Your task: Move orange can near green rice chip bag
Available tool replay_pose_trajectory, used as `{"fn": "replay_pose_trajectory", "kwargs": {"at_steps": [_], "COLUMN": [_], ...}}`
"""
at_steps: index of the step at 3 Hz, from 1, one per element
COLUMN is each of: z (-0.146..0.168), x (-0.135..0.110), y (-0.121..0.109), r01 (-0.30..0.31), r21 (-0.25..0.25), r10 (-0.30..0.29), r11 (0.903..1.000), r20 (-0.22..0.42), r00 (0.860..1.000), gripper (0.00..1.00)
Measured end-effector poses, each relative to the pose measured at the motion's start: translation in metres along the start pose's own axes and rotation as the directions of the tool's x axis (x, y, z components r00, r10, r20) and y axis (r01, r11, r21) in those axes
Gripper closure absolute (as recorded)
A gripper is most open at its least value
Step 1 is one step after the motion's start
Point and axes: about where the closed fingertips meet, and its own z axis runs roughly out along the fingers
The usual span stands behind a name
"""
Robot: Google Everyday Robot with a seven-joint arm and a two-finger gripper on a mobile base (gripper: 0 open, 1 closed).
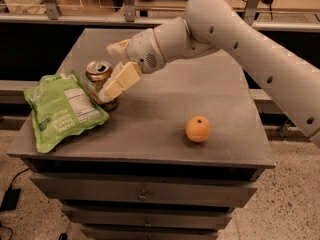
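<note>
Gripper [108, 70] fingers spread wide round orange can [97, 70] — can upright, touching green rice chip bag [59, 109]. Back out straight — w/o clipping can.

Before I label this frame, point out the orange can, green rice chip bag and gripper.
orange can [97, 70], camera view, silver top.
green rice chip bag [61, 110], camera view, bag's middle.
gripper [109, 71], camera view, its tip, by the can.
</note>
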Motion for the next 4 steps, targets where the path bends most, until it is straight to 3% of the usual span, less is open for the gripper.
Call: {"fn": "replay_pose_trajectory", "kwargs": {"at_steps": [1,2,3,4], "z": [-0.036,-0.069,-0.095,-0.094], "x": [-0.007,-0.008,-0.001,-0.002], "y": [0.013,0.023,0.021,0.022], "r01": [0.075,0.141,0.12,0.121], "r21": [0.0,0.044,0.192,0.187], "r10": [-0.075,-0.142,-0.121,-0.122], "r11": [0.9972,0.989,0.9741,0.975], "r20": [-0.021,0.015,-0.007,-0.008], "r00": [0.997,0.99,0.993,0.993], "gripper": [0.0,0.0,0.0,0.0]}}
